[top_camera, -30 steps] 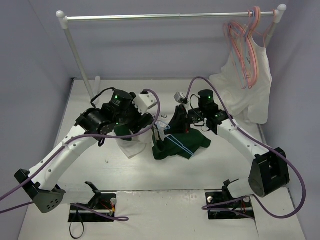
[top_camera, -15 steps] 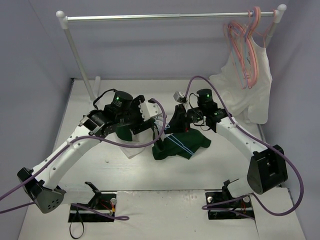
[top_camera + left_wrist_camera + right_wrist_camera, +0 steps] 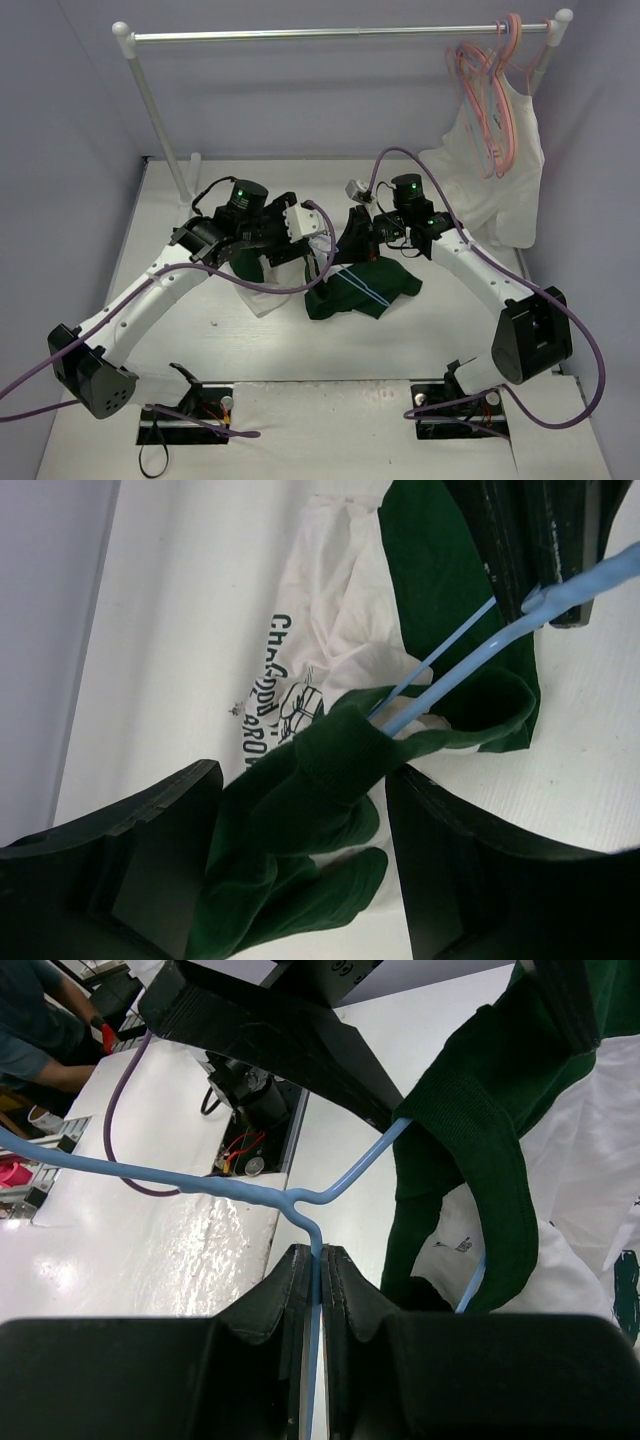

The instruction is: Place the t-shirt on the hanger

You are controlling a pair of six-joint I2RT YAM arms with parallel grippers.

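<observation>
Top external view: t-shirt [image 3: 360, 290] lies bunched on the table [image 3: 420, 340] between the arms. Left wrist view: left gripper [image 3: 300, 815] stands wide, with green fabric between its jaws. Right wrist view: right gripper [image 3: 315, 1275] pinches the hanger [image 3: 200, 1185], whose arm is threaded into the shirt.

- top view: soft, even light from above; the white table [image 3: 200, 340] is bright and shadows on it are faint and soft-edged
- left wrist view: print on the shirt [image 3: 300, 695] is sharp mid-frame; the dark left fingers [image 3: 140, 880] at the bottom are soft and almost featureless
- right wrist view: patchy white glare on the table at lower left; the hanger [image 3: 300, 1201] is crisp, but the black right fingers [image 3: 268, 1302] near the lens are blurred and underexposed
- far background at upper left is out of focus
</observation>
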